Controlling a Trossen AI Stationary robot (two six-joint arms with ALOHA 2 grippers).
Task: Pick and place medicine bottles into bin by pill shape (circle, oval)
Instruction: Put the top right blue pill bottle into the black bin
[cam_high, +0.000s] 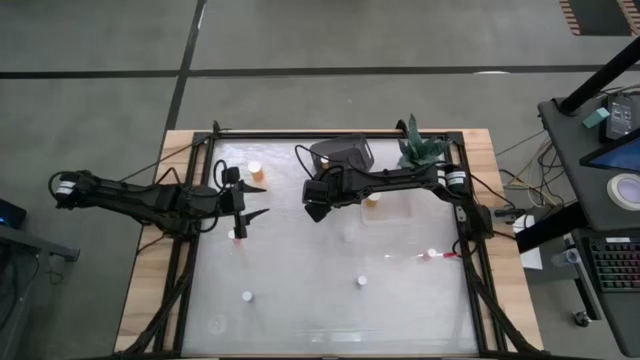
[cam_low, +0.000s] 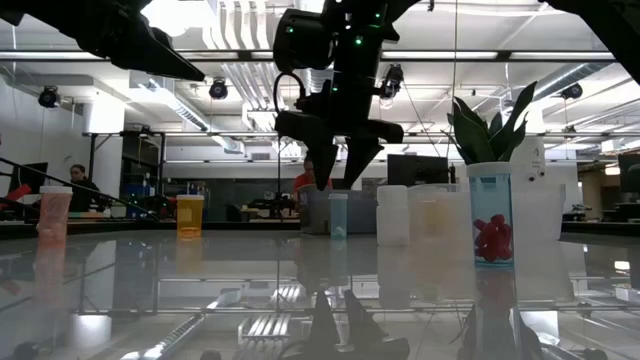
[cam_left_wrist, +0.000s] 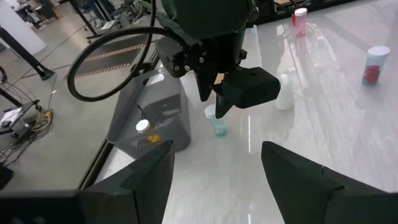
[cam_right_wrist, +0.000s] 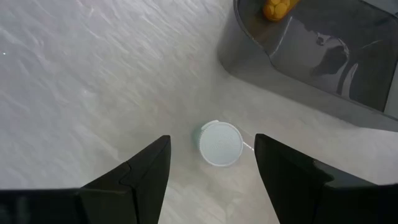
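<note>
Glossy white bench (cam_high: 330, 300) carrying scattered medicine bottles, seen at the approach stage of a pick. The right end effector (cam_right_wrist: 211, 163) hangs directly above a small pale-capped bottle (cam_right_wrist: 219, 143), its two dark fingers apart and empty, one on each side of the cap as seen from the wrist camera. That bottle stands upright on the bench just beside the grey bin (cam_right_wrist: 311, 56), in which an orange bottle (cam_right_wrist: 274, 8) already lies. In the low view the same end effector (cam_low: 340, 165) is clearly above the bottle (cam_low: 338, 215), not yet around it. The left end effector (cam_high: 245, 218) waits over the left part of the bench, fingers likewise apart and holding nothing; a pink bottle (cam_high: 232, 234) sits just beside it and an orange bottle with a white cap (cam_high: 255, 170) stands near the far edge. Other bottles remain well apart on the bench: white ones near the front (cam_high: 247, 296) and centre (cam_high: 363, 282), and one towards the right (cam_high: 432, 254) (a bottle with red contents (cam_low: 493, 230) shows in the low view). Judged step: pre-grasp alignment. The next move calls for a straight descent until the fingers bracket the bottle body, then closure, keeping clear of the bin wall.
</note>
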